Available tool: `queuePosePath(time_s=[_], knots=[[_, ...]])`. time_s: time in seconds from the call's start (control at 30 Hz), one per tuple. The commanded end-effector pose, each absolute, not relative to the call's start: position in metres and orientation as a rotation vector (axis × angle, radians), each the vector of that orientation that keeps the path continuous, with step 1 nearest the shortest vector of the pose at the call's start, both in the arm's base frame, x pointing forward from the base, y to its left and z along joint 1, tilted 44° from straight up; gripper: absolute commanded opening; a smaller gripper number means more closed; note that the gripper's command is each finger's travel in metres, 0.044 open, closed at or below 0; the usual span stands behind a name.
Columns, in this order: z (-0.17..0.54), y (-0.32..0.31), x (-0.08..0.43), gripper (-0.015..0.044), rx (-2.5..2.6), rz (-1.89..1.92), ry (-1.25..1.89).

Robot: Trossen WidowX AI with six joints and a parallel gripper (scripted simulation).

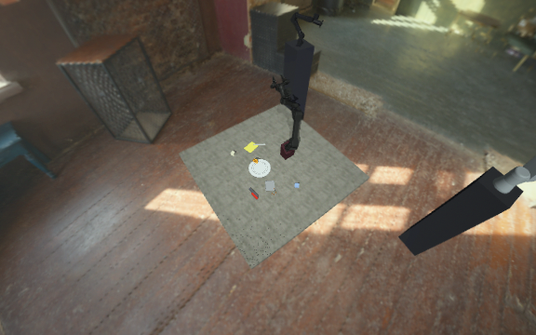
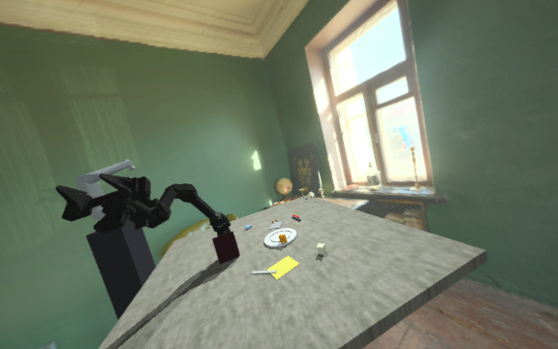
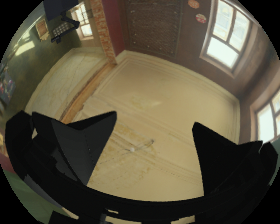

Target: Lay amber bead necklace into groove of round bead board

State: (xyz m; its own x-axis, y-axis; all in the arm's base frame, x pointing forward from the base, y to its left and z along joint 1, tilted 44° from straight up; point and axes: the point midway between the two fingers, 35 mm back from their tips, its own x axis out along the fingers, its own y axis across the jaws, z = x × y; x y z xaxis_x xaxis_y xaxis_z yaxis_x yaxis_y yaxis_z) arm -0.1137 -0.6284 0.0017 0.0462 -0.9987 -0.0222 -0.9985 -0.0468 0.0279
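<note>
The round white bead board (image 1: 260,175) (image 2: 268,241) lies on the grey table, with a dark ring marking on its face. The amber bead necklace (image 1: 256,161) (image 2: 283,237) appears as a small bunched orange heap at one side of the board; its separate beads and its exact place relative to the groove are too small to tell. My gripper (image 1: 279,82) (image 2: 80,182) (image 3: 156,121) is open, with nothing between the fingers. It is raised high and far from the board, pointing away from the table; the wrist view shows walls, windows and ceiling, not the necklace.
A yellow sheet (image 1: 250,147) (image 2: 285,267) with a white stick and a pale cube (image 1: 233,153) (image 2: 321,248) lie near the board. A grey square (image 1: 270,186), a red and black item (image 1: 254,194) (image 2: 296,217) and a blue piece (image 1: 297,185) (image 2: 248,227) lie on its other side.
</note>
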Motion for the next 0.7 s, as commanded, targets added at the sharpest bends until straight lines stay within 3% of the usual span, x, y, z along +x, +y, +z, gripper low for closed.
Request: queuePosePath(time_s=[0.0,0.17,0.67], knots=[[0.001,-0.629,-0.113,0.0374,2.271,-0.061,-2.163],[-0.008,-0.631,-0.082,0.025,2.32,-0.203,-2.077],[-0.035,-0.624,0.022,0.025,2.415,-0.592,-1.691]])
